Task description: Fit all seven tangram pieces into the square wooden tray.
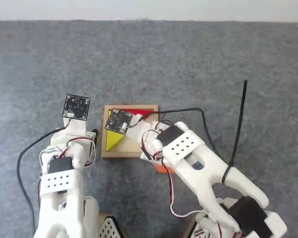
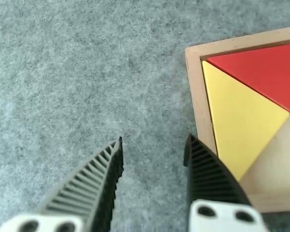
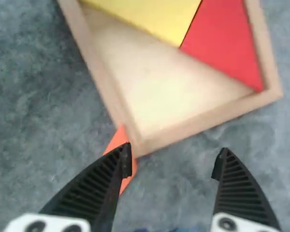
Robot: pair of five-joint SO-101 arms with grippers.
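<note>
The square wooden tray [image 1: 130, 154] lies on the grey carpet between my two arms. Inside it a yellow triangle [image 1: 113, 141] and a red triangle [image 1: 140, 113] lie flat, meeting along one edge; the other half of the tray floor is bare wood. My left gripper [image 2: 152, 145] is open over the carpet just outside the tray's rim [image 2: 194, 92], close to the yellow triangle [image 2: 237, 125] and red triangle [image 2: 261, 72]. My right gripper [image 3: 175, 154] is open above a tray corner [image 3: 203, 123]. An orange piece [image 3: 117, 142] lies on the carpet against the tray, partly hidden by one finger [image 3: 106, 179].
Grey carpet [image 1: 188, 64] spreads all around the tray. Black cables [image 1: 241, 119] run along the right arm's side. The orange piece [image 1: 161, 168] peeks out from under the right arm in the high view.
</note>
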